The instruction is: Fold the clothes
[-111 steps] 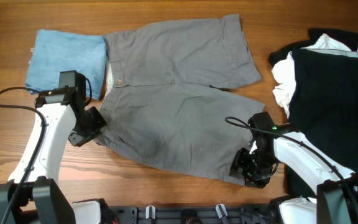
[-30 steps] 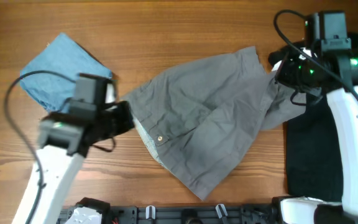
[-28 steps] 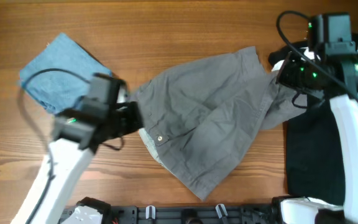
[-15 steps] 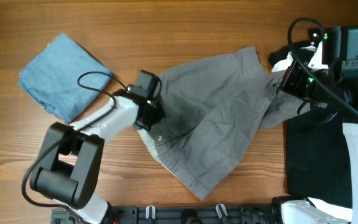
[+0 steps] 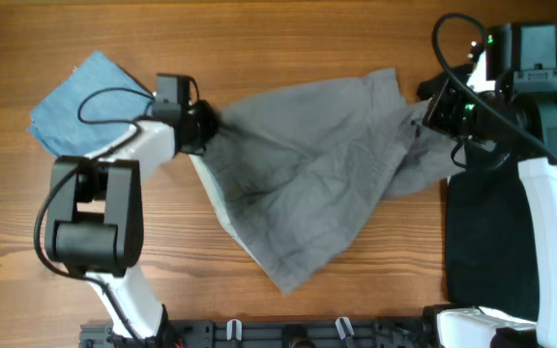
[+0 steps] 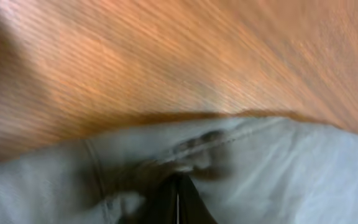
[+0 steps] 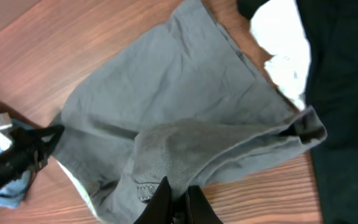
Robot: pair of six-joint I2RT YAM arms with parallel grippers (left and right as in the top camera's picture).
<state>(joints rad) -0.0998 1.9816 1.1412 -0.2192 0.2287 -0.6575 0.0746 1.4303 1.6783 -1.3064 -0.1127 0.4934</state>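
The mid-grey cotton shorts (image 5: 307, 164) are drawn out across the wooden table (image 5: 307, 39), long axis running approx. left-right betw. the two grippers. One loose corner trails down toward the near edge, and a pale inner lining shows along the lower-left hem. The left gripper (image 5: 206, 124) sits at the shorts' far-left tip, clamped on a bunched bit of fabric. In the wrist view the gripper (image 6: 178, 193) is closed, w/ grey cloth puckered around it. The right gripper (image 5: 431, 114) is at the opposite end, upper right, clenched on the shorts' edge; from its own camera the gripper (image 7: 178, 198) pinches a fold, and a flap sags below it. The left arm rises from the near-left, elbow bent, forearm reaching right past the light-blue square cloth (image 5: 75, 106), which lies flat just beside it. The right arm runs up the right side, wrist turned left over the large black garment (image 5: 482, 242). A white piece (image 7: 281, 37) pokes out beside the black one, right next to the shorts' right end.
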